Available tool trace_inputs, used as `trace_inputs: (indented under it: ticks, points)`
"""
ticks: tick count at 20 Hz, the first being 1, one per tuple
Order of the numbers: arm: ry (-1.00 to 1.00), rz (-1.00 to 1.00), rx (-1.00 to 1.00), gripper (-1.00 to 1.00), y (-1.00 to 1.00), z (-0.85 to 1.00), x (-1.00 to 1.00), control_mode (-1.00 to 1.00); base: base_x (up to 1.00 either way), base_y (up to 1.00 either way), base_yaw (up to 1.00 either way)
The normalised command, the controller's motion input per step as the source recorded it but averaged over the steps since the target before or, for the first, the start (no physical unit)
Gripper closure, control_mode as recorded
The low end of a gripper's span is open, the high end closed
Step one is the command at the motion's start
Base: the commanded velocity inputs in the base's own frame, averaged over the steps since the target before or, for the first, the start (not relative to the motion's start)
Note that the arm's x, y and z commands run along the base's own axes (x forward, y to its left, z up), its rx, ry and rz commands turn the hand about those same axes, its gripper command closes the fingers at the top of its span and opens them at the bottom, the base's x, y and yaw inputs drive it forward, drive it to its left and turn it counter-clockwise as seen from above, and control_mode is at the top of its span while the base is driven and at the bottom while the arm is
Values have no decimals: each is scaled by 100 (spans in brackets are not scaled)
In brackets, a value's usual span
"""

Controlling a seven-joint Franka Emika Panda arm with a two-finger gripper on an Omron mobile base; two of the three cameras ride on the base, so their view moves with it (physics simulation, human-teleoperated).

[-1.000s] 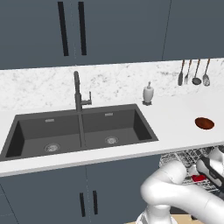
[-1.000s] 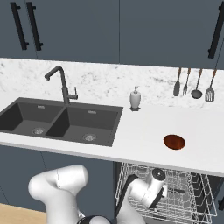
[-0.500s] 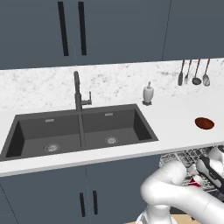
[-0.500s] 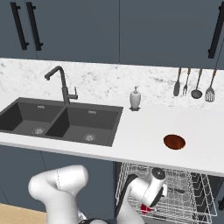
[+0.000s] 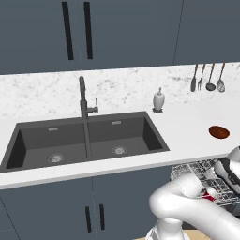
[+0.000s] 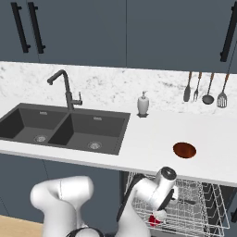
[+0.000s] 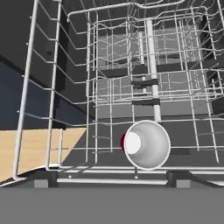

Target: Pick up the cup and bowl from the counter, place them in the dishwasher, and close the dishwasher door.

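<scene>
The red cup (image 7: 146, 144), white inside, lies on its side in the pulled-out wire rack (image 7: 131, 78) of the dishwasher, its mouth facing the hand camera. My gripper (image 7: 111, 177) hangs just above it with the jaws wide open and nothing between them. From the base, the gripper (image 6: 159, 212) is above the dishwasher rack (image 6: 199, 203), right over the cup (image 6: 155, 219). The reddish-brown bowl (image 6: 184, 149) rests on the white counter (image 6: 152, 134) above the dishwasher, and is also visible as the bowl (image 5: 219, 131). I cannot make out the dishwasher door.
A dark double sink (image 6: 60, 127) with a black faucet (image 6: 65, 88) takes up the counter's left. A white soap bottle (image 6: 143, 104) stands by the wall. Utensils (image 6: 203, 88) hang at the back right. Blue-grey cabinets (image 5: 93, 206) run under the counter.
The jaws have gone from shut on the cup to wide open. The cup has left them and lies in the rack. The arm has risen away from the cup.
</scene>
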Motion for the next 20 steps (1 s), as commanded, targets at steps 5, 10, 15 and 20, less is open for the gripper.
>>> trace_inputs:
  ticks: [5, 10, 15, 20]
  points:
    - [-11, 0, 11, -100, -12, 100, -45, -100, 0, 0, 0]
    - [-19, 0, 6, -100, 0, 100, -40, -100, 0, 0, 0]
    - [-13, 0, 0, -100, 8, 100, -2, -100, 0, 0, 0]
    - [-4, 0, -2, -100, 10, 100, 1, -100, 0, 0, 0]
